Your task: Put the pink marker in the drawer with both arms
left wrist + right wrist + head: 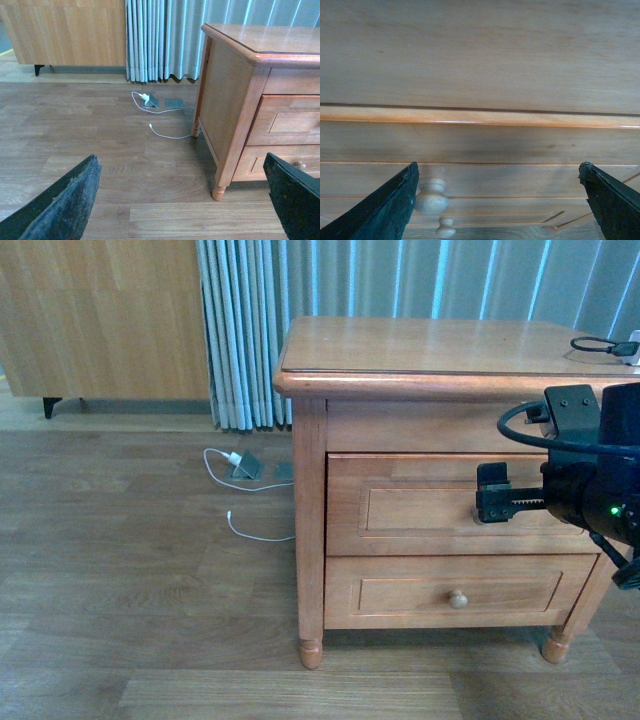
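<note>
Two drawers front the nightstand [310,500], both closed; the drawer [420,505] wanted is the upper one, and the lower drawer [400,590] with its visible knob [458,598] is not the target. The right gripper [492,505] hangs just in front of the upper panel, its jaws spread wide; from its wrist camera the upper knob [432,196] sits close beside one finger [380,212] rather than centred. A good pull, I judge, calls for shifting sideways until the knob lies midway between the jaws, closing squarely on it, then drawing straight out, level. The left gripper [180,210] hovers over the floor [100,145] beside the nightstand, jaws likewise spread and empty. The pink marker appears in none of the views, so its place cannot be told.
</note>
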